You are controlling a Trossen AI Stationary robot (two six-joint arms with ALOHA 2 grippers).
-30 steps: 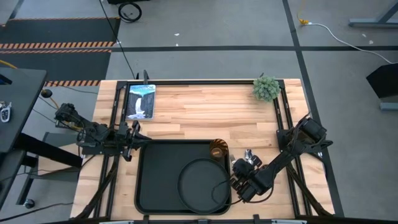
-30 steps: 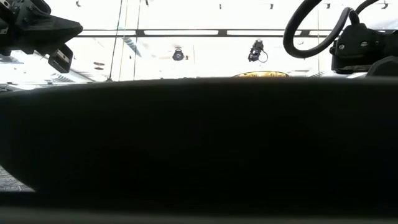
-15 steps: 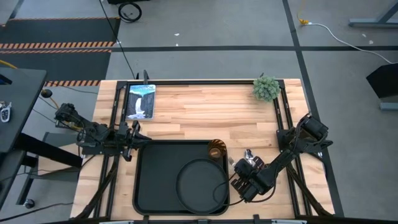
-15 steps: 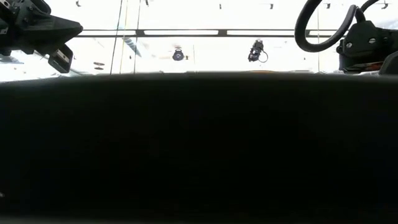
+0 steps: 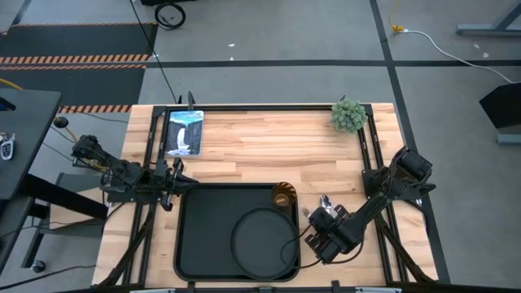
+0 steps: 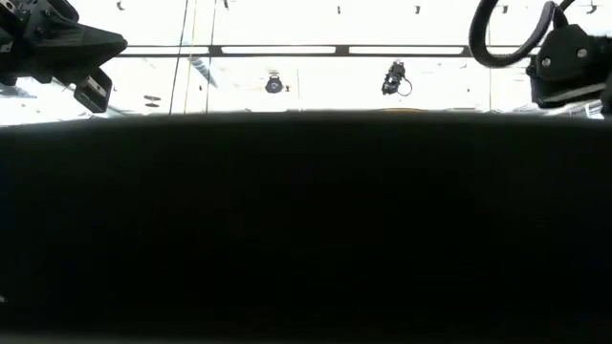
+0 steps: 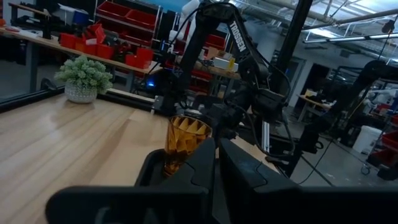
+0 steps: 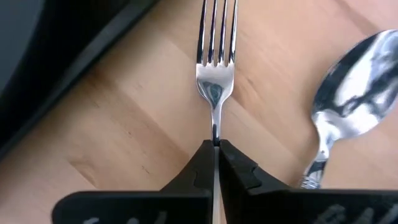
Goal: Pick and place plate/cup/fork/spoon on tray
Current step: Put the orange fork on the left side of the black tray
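Note:
The black tray lies at the table's near middle. On it sit the round black plate and, in its far right corner, the amber cup. Right of the tray, the fork and the spoon lie side by side on the wood, heads toward the far edge. My right gripper points steeply down and is shut on the fork. My left gripper waits shut at the tray's far left corner. My right gripper pinches the fork's thin metal neck, just behind the pronged head, between its two fingertips. The fingers come from above, slanting down. The head sticks out beyond them toward the far edge. The gripper hides the handle, and I cannot tell whether the fork is clear of the wood.
A small potted plant stands at the far right corner, and a framed picture lies at the far left. Black frame rails run along both table sides. The tray's rim lies close to the fork. A dark wall blocks most of the low view.
The tray, with the plate and cup on it, has slid a little toward the table's left edge. In the low view its dark wall now hides the cup's rim and fills the lower picture. My right arm has drawn slightly up over the fork.

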